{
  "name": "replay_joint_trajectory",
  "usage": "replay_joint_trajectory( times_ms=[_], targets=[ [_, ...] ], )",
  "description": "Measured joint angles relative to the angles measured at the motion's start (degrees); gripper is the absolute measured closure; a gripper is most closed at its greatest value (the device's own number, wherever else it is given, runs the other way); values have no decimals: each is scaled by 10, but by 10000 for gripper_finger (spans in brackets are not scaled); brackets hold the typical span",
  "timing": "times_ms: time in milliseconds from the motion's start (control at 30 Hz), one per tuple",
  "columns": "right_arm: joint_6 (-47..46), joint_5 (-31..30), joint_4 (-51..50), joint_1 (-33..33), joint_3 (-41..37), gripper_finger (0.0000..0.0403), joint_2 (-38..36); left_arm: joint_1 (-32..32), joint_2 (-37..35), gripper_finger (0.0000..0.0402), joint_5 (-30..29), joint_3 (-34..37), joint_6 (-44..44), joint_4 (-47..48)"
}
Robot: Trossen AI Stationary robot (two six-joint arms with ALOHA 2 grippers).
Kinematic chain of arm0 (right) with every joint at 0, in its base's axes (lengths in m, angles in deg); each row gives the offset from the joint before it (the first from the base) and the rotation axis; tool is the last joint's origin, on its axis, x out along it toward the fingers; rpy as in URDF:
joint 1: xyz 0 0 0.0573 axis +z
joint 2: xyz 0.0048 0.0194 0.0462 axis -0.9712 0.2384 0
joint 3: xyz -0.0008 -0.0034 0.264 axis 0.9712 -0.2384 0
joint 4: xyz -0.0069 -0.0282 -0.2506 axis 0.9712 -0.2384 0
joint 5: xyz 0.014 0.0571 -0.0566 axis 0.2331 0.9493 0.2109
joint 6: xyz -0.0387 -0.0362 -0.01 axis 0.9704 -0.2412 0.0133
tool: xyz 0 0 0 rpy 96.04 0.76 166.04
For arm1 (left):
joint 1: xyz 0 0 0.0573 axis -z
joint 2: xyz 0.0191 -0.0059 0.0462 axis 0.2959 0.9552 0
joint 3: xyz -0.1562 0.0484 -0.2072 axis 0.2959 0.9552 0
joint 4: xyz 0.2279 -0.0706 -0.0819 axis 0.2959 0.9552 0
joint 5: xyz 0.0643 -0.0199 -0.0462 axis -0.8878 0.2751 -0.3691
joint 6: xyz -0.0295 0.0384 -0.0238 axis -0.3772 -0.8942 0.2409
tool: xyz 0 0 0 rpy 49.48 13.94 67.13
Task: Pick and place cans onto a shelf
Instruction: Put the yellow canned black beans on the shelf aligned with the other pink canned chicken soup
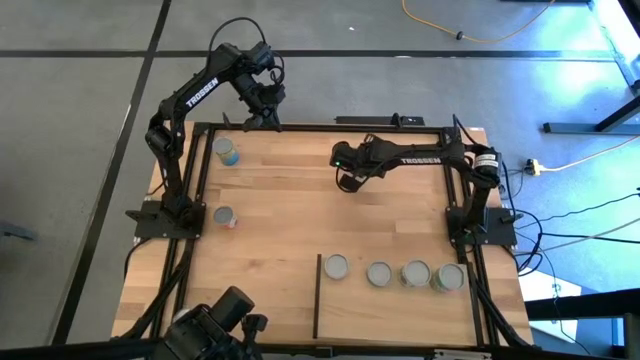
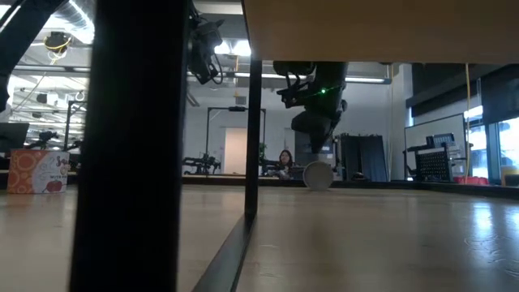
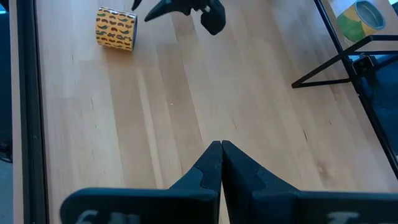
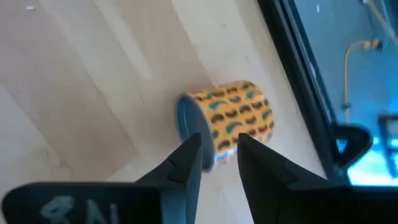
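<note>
Lying sideways, patterned can [image 4: 233, 121] seemingly just beyond right gripper [image 4: 219, 152].

My left pincer [image 3: 221, 149] is pressed closed, arm folded at the far edge. My right pincer [image 4: 217, 146], arm stretched inward, appears parted, though blurred.

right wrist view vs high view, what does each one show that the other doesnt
Only the right wrist view shows the yellow-patterned can lying on its side just beyond the right gripper, whose fingers stand apart. Only the high view shows four cans standing in a row on the shelf, two more cans on the table's left, and the left gripper at the far edge. Both show the pale wood tabletop.
</note>
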Motion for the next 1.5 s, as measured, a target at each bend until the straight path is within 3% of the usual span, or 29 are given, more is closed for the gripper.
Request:
replay_joint_trajectory(
  times_ms=[267, 400, 600, 933, 1233, 1400, 1500],
  targets=[
    [103, -16, 25, 2, 0, 298, 26, 20, 0, 401, 7, 0, 1, -5],
    [145, -58, 25, 6, 0, 298, 33, 36, 0, 401, 7, 0, 1, -5],
    [150, -3, 30, 9, 0, 298, 33, 51, 0, 401, 1, 0, 1, -5],
    [165, 0, -15, 26, 0, 298, 29, 52, 0, 401, -2, 0, 1, -15],
    [82, 11, -118, 26, 0, 298, -58, 33, 0, 401, -1, 0, 0, -15],
    [44, 68, -117, 19, 0, 298, -142, 24, 0, 401, 1, 0, -1, -15],
    [48, 143, -108, 9, -4, 298, -187, 20, 0, 401, 2, 0, -5, -15]
  ],
)
